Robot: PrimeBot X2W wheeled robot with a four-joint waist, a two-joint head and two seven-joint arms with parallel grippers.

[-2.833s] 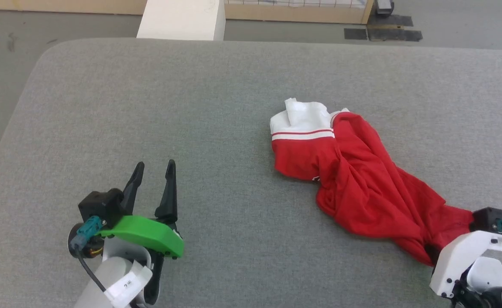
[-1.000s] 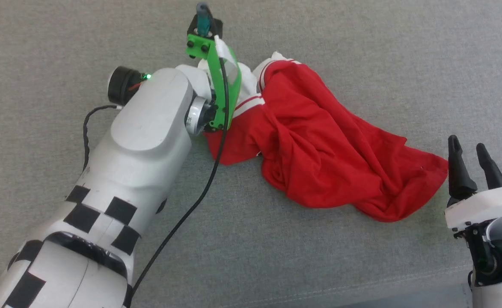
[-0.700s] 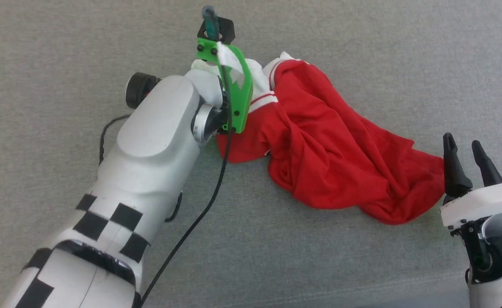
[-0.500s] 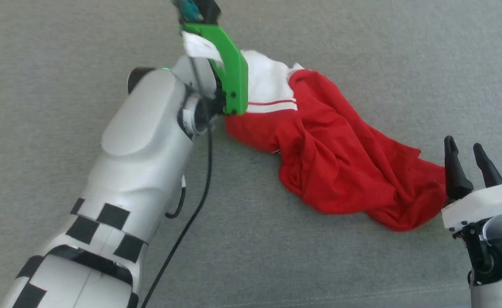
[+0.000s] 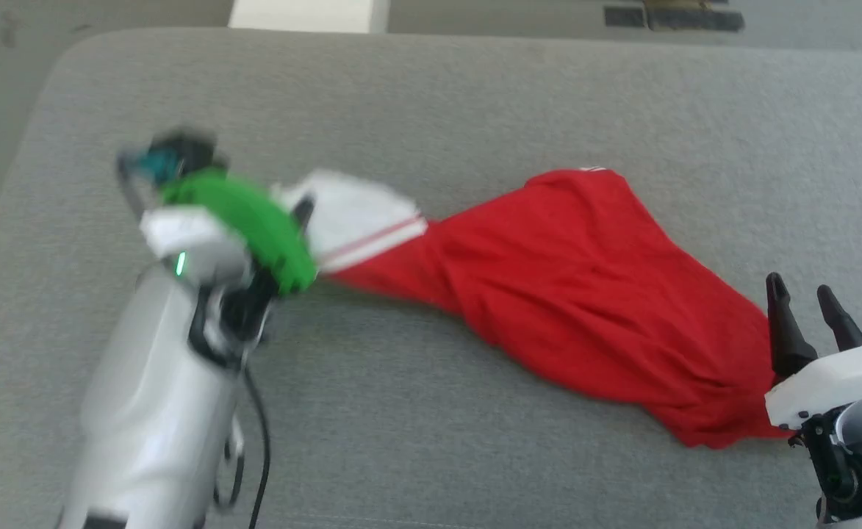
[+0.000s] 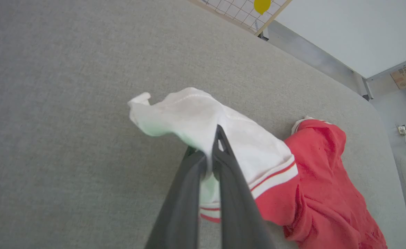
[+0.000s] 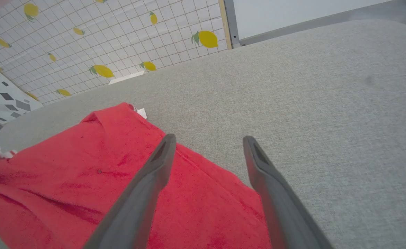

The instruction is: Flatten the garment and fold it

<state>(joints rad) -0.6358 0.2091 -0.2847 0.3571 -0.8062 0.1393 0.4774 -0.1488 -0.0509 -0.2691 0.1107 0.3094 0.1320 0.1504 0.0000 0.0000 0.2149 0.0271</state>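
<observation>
The garment point(image 5: 563, 294), a red jersey with a white inside-out end and striped trim, lies stretched in a long diagonal across the grey cushioned surface point(image 5: 431, 95). My left gripper point(image 5: 304, 214), blurred at the left, is shut on the white end. In the left wrist view, my left gripper point(image 6: 210, 155) pinches that white cloth point(image 6: 189, 117) between closed fingers. My right gripper point(image 5: 798, 286) stands open at the red lower-right end. Seen from the right wrist, my right gripper point(image 7: 209, 138) has one finger over the red cloth point(image 7: 85, 173) and the other over bare cushion.
The cushion's rounded far-left corner point(image 5: 70, 51) drops to grey floor. A white block point(image 5: 306, 11) stands beyond the far edge. A lemon-patterned tiled wall point(image 7: 85, 41) rises behind. A black cable point(image 5: 258, 433) hangs along my left arm.
My left gripper has closed on the garment's white end and dragged it leftward, pulling the crumpled jersey out long. The head camera tilted up. The right gripper has opened by the red end.
</observation>
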